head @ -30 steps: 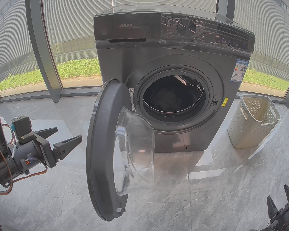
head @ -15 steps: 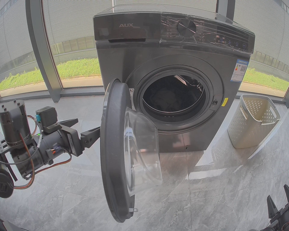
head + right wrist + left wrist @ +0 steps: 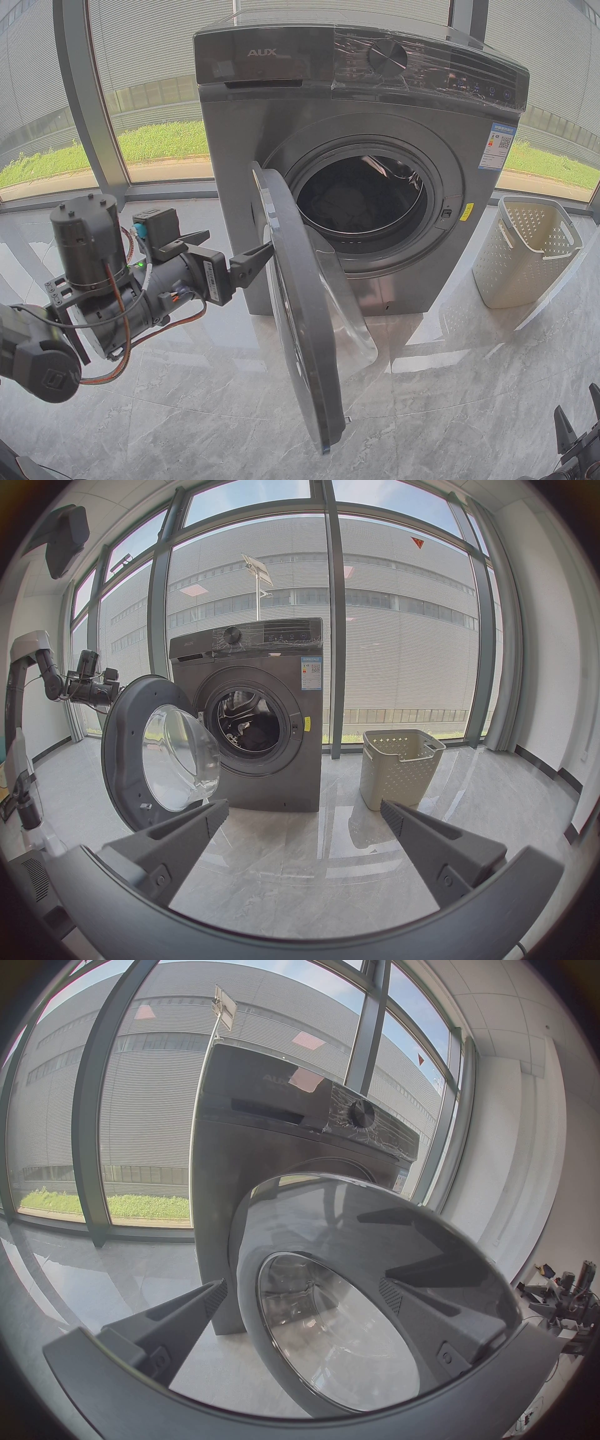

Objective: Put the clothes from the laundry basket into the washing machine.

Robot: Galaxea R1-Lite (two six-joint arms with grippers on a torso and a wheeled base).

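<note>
Dark, soft clothes (image 3: 340,206) lie in the washer (image 3: 375,100) drum; the basket (image 3: 531,250) looks empty. I judge the door (image 3: 300,325) rigid and smooth, best pushed flat-on. Left gripper (image 3: 240,242) fingers apart, one tip at the door; right gripper (image 3: 303,806) fingers apart.

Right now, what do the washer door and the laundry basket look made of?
Washer door: grey ring, satin sheen, likely plastic; clear bowl, see-through with glints, glass or plastic. Laundry basket: cream, matte, moulded perforated walls, likely plastic.
</note>
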